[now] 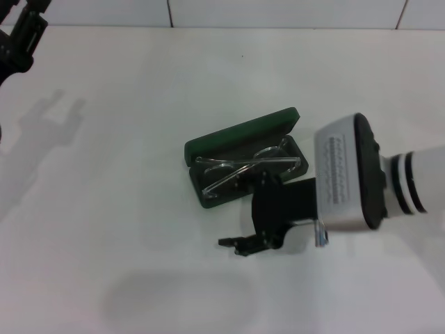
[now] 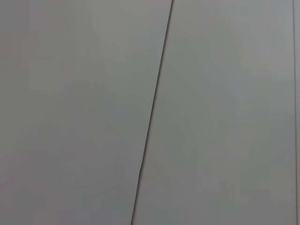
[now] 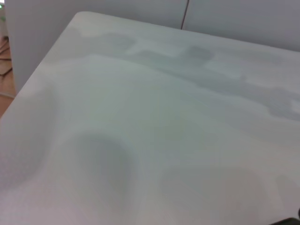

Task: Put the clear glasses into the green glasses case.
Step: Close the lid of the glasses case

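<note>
The green glasses case (image 1: 240, 136) lies open near the middle of the white table, its lid tipped back toward the far side. The clear glasses (image 1: 245, 165) lie inside its lower half, with one clear temple arm slanting across the tray. My right gripper (image 1: 233, 246) hovers just in front of the case's near edge, pointing to the left, apart from the glasses and holding nothing. My left gripper (image 1: 21, 38) is parked at the far left corner of the table. Neither wrist view shows the case or the glasses.
The white table (image 1: 104, 229) stretches bare around the case; its corner and edge show in the right wrist view (image 3: 79, 16). A pale panelled wall (image 2: 93, 112) fills the left wrist view. The right arm's bulky wrist (image 1: 348, 174) hangs beside the case's right end.
</note>
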### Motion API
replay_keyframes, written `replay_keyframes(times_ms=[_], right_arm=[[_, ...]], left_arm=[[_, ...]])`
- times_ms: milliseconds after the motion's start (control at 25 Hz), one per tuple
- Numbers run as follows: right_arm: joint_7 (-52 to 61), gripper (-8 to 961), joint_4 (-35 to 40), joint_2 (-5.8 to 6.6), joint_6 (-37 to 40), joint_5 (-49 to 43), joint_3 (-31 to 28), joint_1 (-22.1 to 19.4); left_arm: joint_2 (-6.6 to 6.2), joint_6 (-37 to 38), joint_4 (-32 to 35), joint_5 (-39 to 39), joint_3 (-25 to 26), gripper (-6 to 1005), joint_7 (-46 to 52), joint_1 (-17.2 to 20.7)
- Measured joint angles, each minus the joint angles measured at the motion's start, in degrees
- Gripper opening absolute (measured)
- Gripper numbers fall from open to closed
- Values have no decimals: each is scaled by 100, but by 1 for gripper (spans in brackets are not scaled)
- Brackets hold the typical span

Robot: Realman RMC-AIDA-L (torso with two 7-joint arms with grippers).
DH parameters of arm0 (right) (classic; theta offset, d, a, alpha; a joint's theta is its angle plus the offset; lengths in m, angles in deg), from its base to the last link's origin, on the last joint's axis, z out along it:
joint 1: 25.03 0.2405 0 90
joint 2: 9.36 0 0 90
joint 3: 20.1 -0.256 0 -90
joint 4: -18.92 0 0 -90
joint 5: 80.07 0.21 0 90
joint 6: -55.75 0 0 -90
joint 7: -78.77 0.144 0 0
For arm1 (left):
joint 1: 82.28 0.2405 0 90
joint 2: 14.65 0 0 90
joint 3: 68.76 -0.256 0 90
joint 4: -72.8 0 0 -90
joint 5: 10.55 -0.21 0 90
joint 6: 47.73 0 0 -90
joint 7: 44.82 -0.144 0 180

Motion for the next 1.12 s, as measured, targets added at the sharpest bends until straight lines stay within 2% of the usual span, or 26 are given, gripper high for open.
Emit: replay_keyframes(times_ms=[120, 280, 360, 480, 560, 680, 720, 760, 800, 1000, 1080, 1120], right_arm=[[18, 778, -659, -1, -56, 426, -14, 507], [21, 777, -1095, 43, -8, 780, -236, 784], [-46, 776, -1063, 68, 403, 787, -673, 688], [-364, 776, -916, 83, 1526, 778, -1787, 312], [-732, 775, -970, 85, 2406, 785, -2782, 60], [-1334, 775, -1383, 58, 3008, 930, -4004, -221], [-1692, 775, -1682, 42, 3031, 1171, -4471, -350], [-1692, 774, -1682, 42, 3031, 1171, -4471, -350], [-2295, 774, -2321, 48, 3057, 1727, -5094, -509], [-3163, 773, -3354, 76, 3213, 2708, -5864, -611], [-3222, 773, -3438, 77, 3199, 2750, -5862, -587], [-3208, 773, -3447, 78, 3175, 2628, -5787, -525]], left_arm=[[17, -3, 3, 0, -7, 581, 0, -12], [21, -5, 9, -50, -13, 588, 18, -12], [18, -6, 9, -115, -11, 592, 33, 3], [13, -6, 9, -168, 5, 597, 27, 33], [23, -22, -5, -158, 20, 601, 12, 41], [48, -211, -27, -132, 31, 606, 22, 31], [84, -519, -19, -165, 8, 608, 61, -7], [84, -519, -19, -165, 8, 610, 61, -7], [100, -728, -12, -247, -8, 612, 108, -48], [112, -1763, 6, -1384, -37, 847, 918, -557], [116, -2115, 8, -1978, -36, 854, 1316, -904], [172, -2460, 9, -2442, -37, 858, 1516, -1213]])
